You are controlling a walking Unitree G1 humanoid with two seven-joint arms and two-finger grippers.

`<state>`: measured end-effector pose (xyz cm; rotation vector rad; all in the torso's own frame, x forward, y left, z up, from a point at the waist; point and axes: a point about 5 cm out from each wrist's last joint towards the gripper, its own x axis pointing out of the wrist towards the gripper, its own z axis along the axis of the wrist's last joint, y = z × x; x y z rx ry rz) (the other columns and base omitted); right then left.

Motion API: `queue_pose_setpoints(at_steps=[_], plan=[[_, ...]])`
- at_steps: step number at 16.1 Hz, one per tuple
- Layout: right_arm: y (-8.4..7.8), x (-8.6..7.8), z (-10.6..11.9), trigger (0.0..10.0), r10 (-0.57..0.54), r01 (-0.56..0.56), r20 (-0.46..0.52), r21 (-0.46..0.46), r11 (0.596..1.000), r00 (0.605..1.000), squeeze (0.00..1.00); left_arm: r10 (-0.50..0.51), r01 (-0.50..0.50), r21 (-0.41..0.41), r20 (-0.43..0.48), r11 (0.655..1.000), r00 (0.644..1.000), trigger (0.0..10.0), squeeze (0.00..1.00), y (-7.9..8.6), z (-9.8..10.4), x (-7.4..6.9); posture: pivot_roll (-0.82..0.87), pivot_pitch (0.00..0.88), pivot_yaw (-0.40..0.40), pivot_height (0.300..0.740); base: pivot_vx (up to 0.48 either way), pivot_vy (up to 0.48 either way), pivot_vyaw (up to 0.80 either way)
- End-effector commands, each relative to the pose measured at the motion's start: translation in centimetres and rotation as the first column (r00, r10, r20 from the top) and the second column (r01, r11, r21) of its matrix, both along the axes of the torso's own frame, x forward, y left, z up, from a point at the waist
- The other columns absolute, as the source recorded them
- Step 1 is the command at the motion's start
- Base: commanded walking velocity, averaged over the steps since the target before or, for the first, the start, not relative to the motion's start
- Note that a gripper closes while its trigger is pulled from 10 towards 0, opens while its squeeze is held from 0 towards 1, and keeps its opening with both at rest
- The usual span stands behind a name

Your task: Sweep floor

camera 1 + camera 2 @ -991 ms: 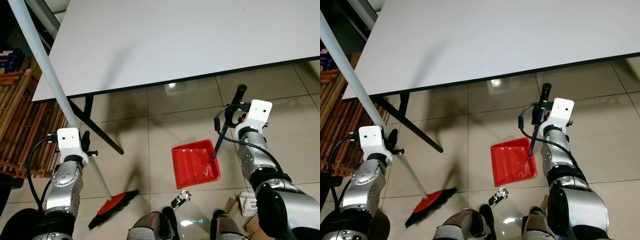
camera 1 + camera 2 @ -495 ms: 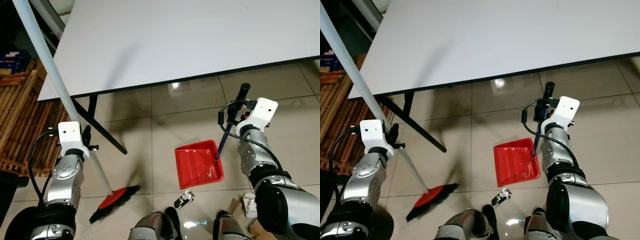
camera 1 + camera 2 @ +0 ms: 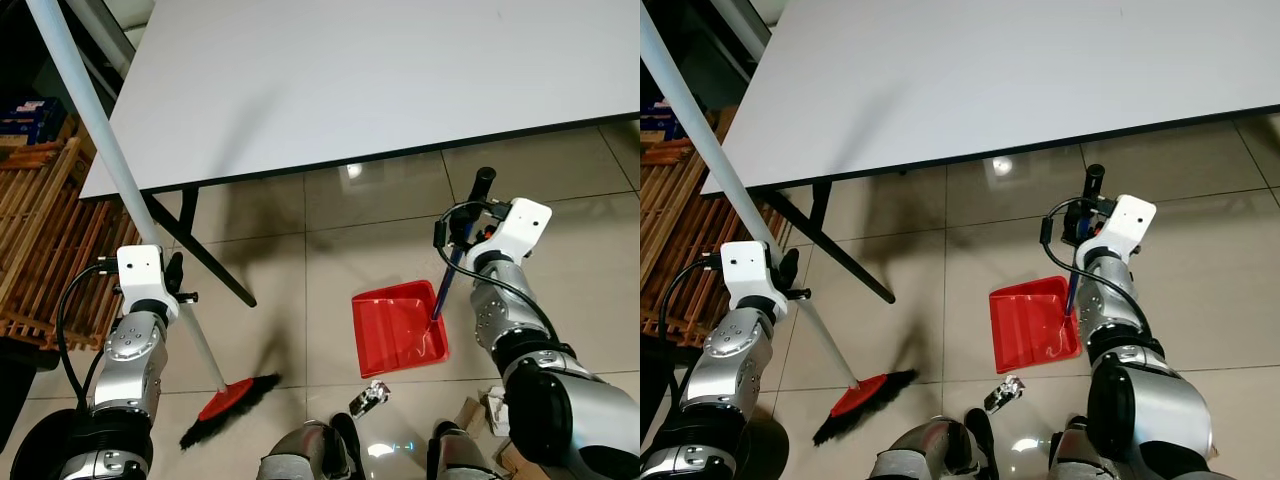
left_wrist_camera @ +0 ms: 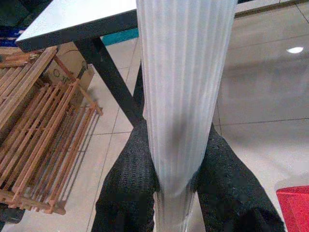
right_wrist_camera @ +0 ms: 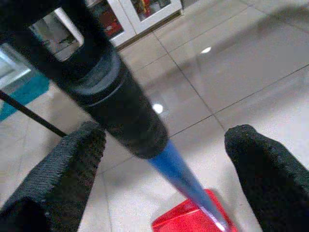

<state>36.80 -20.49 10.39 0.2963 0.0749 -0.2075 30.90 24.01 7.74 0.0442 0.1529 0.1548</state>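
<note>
The left pincer (image 4: 176,193) is clamped on the long white ribbed handle of a broom (image 3: 110,170), its two black fingers (image 4: 130,188) pressing the pole from either side. The pole slants up past the corner of the large white bench (image 3: 380,70) with a dark edge, and its red head with black bristles (image 3: 232,402) rests on the glossy beige tiled floor (image 3: 290,290), just in front of the robot's left side. A black slanted bench leg (image 3: 205,262) meets the floor between the broom pole and the red plastic dustpan (image 3: 396,328).

The dustpan lies flat on the tiles near the bench's front edge, well apart from the broom head. Its upright handle, blue below with a black grip on top (image 5: 116,108), rises from the pan's right side. The right pincer (image 5: 164,159) sits around that handle with its fingers (image 5: 67,169) spread wide, a clear gap on each side, so it is open and not squeezing.

A small crumpled silvery scrap (image 3: 366,398) lies on the floor just below the dustpan. A wooden slatted rack (image 3: 45,240) stands at the far left beside the bench.
</note>
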Motion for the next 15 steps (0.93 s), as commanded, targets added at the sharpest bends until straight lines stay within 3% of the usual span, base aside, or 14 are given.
queue_pose_setpoints(at_steps=[1,15], plan=[[1.04,-0.01,-0.52,0.0,0.029,-0.028,-0.022,0.023,0.999,0.999,0.0,0.028,-0.028,0.017,0.002,0.999,1.0,10.0,0.0,1.05,0.06,-0.53,-0.02,0.209,0.286,0.74,0.0,0.0,0.0],[1.04,-0.07,-0.65,0.0,0.041,-0.04,-0.029,0.015,0.999,0.999,0.0,0.043,-0.043,0.0,-0.005,0.999,0.999,10.0,0.0,0.89,-0.58,-1.13,-0.03,0.216,0.264,0.74,0.0,0.0,0.0]])
